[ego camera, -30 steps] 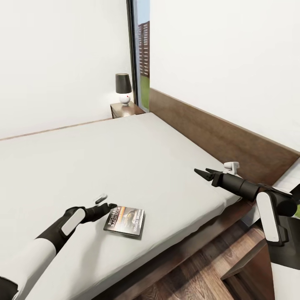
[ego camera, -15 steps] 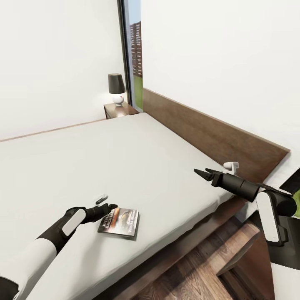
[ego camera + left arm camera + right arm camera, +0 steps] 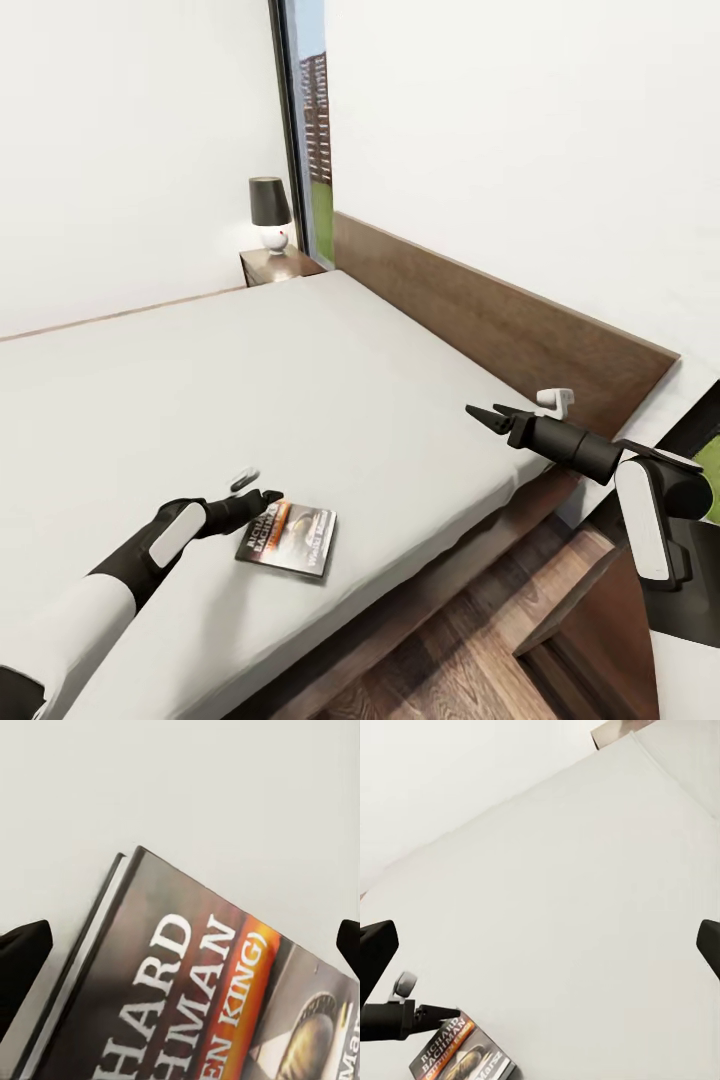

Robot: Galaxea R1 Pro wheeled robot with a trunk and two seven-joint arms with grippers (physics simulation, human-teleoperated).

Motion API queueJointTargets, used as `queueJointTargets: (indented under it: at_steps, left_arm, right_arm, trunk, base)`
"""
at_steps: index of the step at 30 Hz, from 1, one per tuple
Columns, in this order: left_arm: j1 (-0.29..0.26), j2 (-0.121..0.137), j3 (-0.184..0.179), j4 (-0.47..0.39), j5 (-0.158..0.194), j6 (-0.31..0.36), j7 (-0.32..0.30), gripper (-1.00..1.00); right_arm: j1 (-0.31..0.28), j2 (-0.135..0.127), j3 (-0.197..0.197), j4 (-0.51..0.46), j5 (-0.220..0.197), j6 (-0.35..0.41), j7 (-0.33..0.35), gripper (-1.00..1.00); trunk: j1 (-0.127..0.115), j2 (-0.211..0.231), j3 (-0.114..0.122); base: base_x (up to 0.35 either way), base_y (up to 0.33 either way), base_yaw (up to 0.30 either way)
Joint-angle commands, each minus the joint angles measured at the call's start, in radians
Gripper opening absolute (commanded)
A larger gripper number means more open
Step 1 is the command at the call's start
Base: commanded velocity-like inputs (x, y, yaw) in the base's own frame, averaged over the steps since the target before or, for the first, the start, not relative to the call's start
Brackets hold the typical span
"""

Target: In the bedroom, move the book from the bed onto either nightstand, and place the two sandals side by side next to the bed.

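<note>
Head view: we are reaching our left gripper (image 3: pixel 268 496) low over the bed (image 3: pixel 330 400), its tip sitting right at the far left corner of the book (image 3: pixel 288 537); from here we cannot tell whether they are touching. In the left wrist view, the 2 black fingertips (image 3: pixel 22 949) are standing wide apart, with the book's dark cover, white lettering and orange band lying between and beyond them on the mattress, so this gripper is spread wide and gripping nothing. The book is lying flat near the mattress's front edge.

Our right gripper (image 3: pixel 490 414) is hovering above the bed's right side, near the brown headboard (image 3: pixel 520 330), well apart from the book. Its fingertips (image 3: pixel 376 945) are sitting at opposite edges of the right wrist view, wide and holding nothing.

Far across the bed, a nightstand (image 3: pixel 275 265) is standing in the corner, carrying a lamp (image 3: pixel 269 213) with a dark shade, beside a tall window (image 3: pixel 308 120).
</note>
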Motion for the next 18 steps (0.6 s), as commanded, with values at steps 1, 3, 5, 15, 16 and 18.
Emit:
queueJointTargets:
  at_steps: [1, 3, 5, 15, 16, 18]
  left_arm:
    - [0.001, 0.001, -0.006, 0.001, 0.004, 0.005, 0.001, 1.00]
    - [0.003, 0.000, -0.006, 0.001, 0.003, 0.005, -0.007, 1.00]
    - [0.004, 0.000, -0.006, 0.001, 0.003, 0.005, -0.020, 1.00]
    - [0.006, -0.004, -0.007, 0.001, 0.002, 0.007, -0.086, 1.00]
    - [0.006, -0.004, -0.008, 0.001, 0.002, 0.007, -0.089, 1.00]
    - [0.006, -0.006, -0.008, 0.001, 0.002, 0.007, -0.095, 1.00]
  right_arm:
    - [-0.001, 0.000, -0.001, 0.000, -0.001, 0.005, 0.003, 1.00]
    - [-0.001, 0.000, -0.001, 0.000, -0.001, 0.005, 0.003, 1.00]
    - [-0.001, 0.000, -0.001, 0.000, -0.001, 0.005, 0.003, 1.00]
    - [-0.001, 0.000, -0.001, 0.000, -0.001, 0.005, 0.003, 1.00]
    - [-0.001, 0.000, -0.001, 0.000, -0.001, 0.005, 0.003, 1.00]
    - [-0.001, 0.000, 0.000, 0.000, -0.001, 0.005, 0.003, 1.00]
  trunk:
    - [0.000, 0.000, -0.001]
    - [0.000, 0.000, -0.001]
    - [0.000, 0.000, -0.001]
    - [0.000, 0.000, -0.001]
    - [0.000, 0.000, -0.001]
    - [0.000, 0.000, -0.001]
  base:
    - [0.000, 0.000, -0.008]
    - [-0.003, 0.000, -0.006]
    - [-0.036, -0.018, -0.004]
    - [-0.101, -0.072, -0.001]
    - [-0.042, -0.031, 0.000]
    - [-0.030, -0.022, 0.000]
